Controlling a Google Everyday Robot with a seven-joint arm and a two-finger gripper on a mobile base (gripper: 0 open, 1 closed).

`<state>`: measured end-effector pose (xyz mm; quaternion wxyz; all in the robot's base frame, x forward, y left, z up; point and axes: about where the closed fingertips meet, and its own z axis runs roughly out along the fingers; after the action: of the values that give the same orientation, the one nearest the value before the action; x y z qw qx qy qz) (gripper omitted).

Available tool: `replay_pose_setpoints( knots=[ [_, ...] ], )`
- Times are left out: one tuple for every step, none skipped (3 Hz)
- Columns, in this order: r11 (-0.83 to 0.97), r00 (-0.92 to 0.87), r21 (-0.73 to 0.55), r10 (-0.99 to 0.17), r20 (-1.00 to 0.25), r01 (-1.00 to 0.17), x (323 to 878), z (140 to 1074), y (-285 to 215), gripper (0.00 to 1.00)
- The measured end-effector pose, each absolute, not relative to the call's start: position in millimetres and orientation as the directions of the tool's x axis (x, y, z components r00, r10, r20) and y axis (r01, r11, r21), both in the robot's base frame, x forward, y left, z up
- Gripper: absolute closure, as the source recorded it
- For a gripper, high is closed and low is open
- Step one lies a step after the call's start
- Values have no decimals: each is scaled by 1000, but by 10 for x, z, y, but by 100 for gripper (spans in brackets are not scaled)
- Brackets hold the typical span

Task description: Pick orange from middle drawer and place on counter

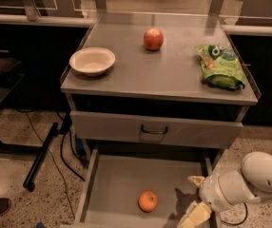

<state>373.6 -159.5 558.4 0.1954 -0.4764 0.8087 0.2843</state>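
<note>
The orange lies on the floor of the open middle drawer, near its front middle. My gripper hangs over the drawer's right side, to the right of the orange and apart from it. Its pale fingers stand apart with nothing between them. The white arm reaches in from the lower right. The counter is the grey steel top above the drawers.
On the counter stand a red apple at the back middle, a cream bowl at the left and a green chip bag at the right. A closed drawer with a dark handle sits above the open one. Cables lie on the floor at left.
</note>
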Motion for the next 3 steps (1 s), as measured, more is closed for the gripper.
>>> replay_pose_setpoints(
  knots=[
    [393,-496,312,-575,-650,-865,3935,4870,-1307,0],
    [393,-501,319,-572,-650,-862,3923,4829,-1294,0],
    [391,-489,307,-562,-667,-868,3924,4631,-1107,0]
  ],
)
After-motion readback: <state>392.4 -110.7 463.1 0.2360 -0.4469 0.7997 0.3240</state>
